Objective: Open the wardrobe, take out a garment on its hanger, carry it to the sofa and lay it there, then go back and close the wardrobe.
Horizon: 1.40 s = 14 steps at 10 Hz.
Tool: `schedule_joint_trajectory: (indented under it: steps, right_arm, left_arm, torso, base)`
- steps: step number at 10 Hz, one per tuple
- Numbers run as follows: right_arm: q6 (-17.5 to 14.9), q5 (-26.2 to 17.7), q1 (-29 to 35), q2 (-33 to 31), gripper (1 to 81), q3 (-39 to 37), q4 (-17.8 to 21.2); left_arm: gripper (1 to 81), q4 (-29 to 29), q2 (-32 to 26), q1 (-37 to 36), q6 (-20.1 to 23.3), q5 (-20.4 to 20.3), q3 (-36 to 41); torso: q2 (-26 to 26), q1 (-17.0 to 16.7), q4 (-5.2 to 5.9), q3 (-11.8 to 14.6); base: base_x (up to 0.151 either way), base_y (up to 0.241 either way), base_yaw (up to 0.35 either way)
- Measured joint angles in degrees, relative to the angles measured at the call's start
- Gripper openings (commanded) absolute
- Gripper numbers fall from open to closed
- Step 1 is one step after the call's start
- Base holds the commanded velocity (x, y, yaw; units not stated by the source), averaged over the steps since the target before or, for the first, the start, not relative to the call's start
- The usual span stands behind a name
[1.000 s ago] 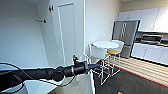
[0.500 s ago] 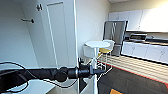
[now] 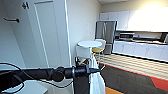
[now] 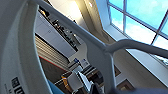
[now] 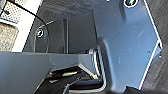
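Note:
My left arm reaches in from the left across the lower head view. Its gripper (image 3: 96, 71) holds the top of the white garment (image 3: 96, 82), which hangs straight down from it. Close in the left wrist view, the thin white hanger (image 4: 75, 27) curves across in front of a bright window. The white wardrobe (image 3: 47, 37) stands just behind the arm on the left, with a tall panel and small dark hooks near its top. The sofa is hidden.
A round white table (image 3: 89, 44) with white chairs (image 3: 83, 52) and a yellow stool (image 3: 97, 50) stands ahead by the wall. Beyond are a steel fridge (image 3: 106, 30) and a kitchen counter (image 3: 140, 47). Dark carpet (image 3: 130, 80) with a red stripe lies to the right.
The whole head view has shifted: the wardrobe panel slid leftward and the table and kitchen came closer to centre, so the camera turned. The left arm still carries the garment.

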Motion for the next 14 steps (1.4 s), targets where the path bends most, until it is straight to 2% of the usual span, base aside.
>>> schedule_joint_trajectory:
  steps: [14]
  right_arm:
    - [0.02, -0.02, 0.04, 0.06, 81.1, -0.09, 0.02]
  left_arm:
    - [1.0, 0.3, -0.94, 0.0, -0.04, 0.02, 0.73]
  torso:
    - [0.0, -0.02, 0.0, 0.0]
  base:
    - [0.0, 0.0, -0.23]
